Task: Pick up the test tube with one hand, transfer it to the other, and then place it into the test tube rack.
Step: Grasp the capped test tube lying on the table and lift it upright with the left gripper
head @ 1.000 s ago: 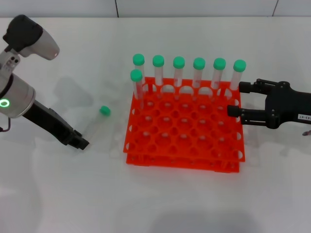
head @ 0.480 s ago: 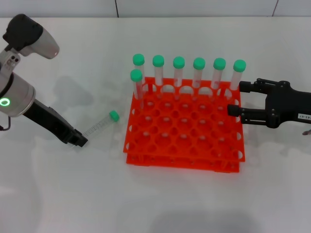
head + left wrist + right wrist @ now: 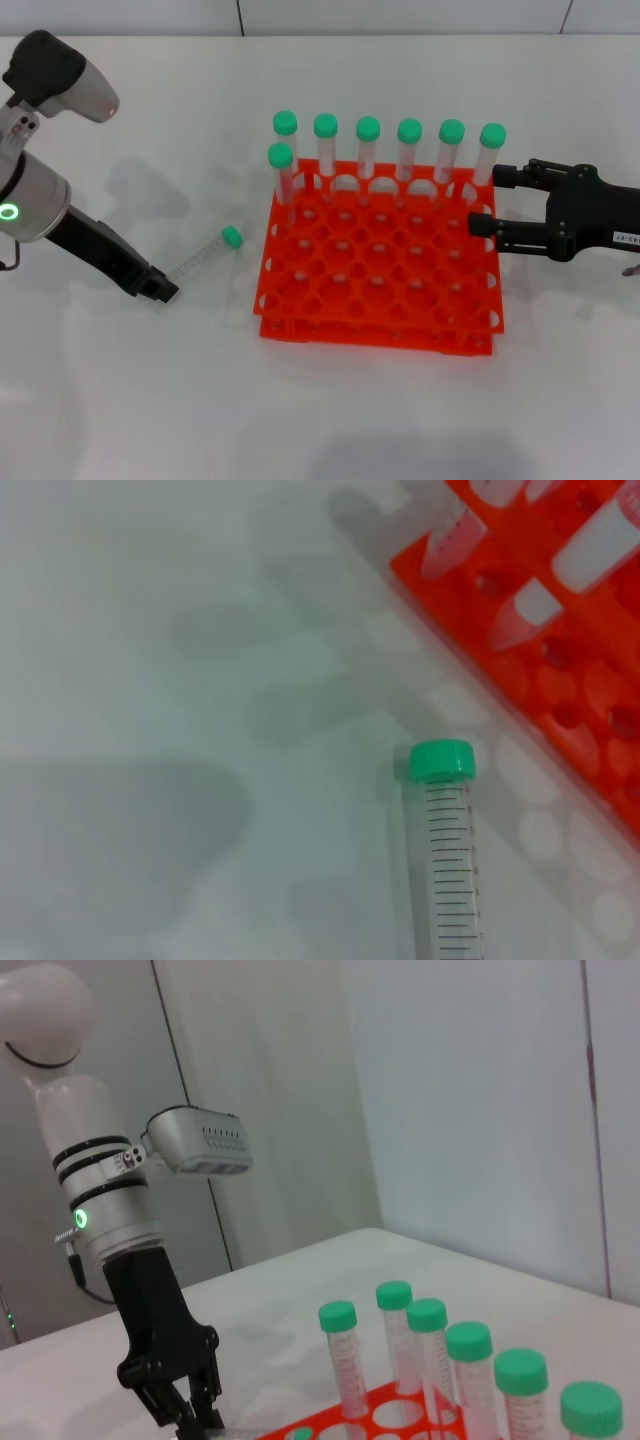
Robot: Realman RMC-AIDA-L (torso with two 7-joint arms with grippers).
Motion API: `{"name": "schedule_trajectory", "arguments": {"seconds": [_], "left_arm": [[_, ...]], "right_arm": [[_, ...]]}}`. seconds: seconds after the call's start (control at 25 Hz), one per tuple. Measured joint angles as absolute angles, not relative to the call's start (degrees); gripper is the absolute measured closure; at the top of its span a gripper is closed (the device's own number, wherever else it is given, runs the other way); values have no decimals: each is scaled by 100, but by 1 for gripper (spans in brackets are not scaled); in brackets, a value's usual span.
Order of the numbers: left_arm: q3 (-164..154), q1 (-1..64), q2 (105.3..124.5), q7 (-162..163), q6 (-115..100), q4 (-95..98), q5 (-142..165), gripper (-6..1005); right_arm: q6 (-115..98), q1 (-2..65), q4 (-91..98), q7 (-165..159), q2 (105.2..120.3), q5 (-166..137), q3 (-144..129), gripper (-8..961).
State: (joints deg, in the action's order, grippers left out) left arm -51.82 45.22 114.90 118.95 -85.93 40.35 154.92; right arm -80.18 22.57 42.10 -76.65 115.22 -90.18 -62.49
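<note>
One black left gripper (image 3: 160, 291) sat at the frame's left with its fingers around the base of the slim clear test tube (image 3: 205, 256), which lay slanted on the smooth white table (image 3: 330, 410), round green cap up-right. At centre stood the glossy orange-red test tube rack (image 3: 380, 270), seven capped tubes (image 3: 368, 150) upright along its far side. At the right edge, the labelled right gripper (image 3: 485, 205) held its fingers spread and empty beside the rack.

The test tube rack (image 3: 378, 258) stands on the bench (image 3: 330, 410) near its middle. Seven capped tubes (image 3: 409, 152) stand upright in it: six in a line along the back row, one just in front of that line at the rack's left end. The test tube (image 3: 205, 255) lies on the bench left of the rack, apart from it, its cap toward the rack. The left gripper (image 3: 162, 290) sits at the tube's far end. The right gripper (image 3: 490, 202) hovers at the rack's right back corner, pointing left.
</note>
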Motion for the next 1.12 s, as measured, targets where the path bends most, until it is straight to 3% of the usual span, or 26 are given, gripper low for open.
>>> {"name": "schedule_trajectory", "arguments": {"seconds": [0.6, 1.12], "left_arm": [[-5066, 4517, 11446, 11909, -8681, 4040, 15444, 804], [-4308, 4174, 11249, 11731, -8874, 4680, 14802, 807]], "right_arm": [[-8028, 2242, 4210, -7663, 11522, -8981, -6248, 162], [-8067, 2241, 4205, -7602, 11522, -8937, -6169, 162]]}}
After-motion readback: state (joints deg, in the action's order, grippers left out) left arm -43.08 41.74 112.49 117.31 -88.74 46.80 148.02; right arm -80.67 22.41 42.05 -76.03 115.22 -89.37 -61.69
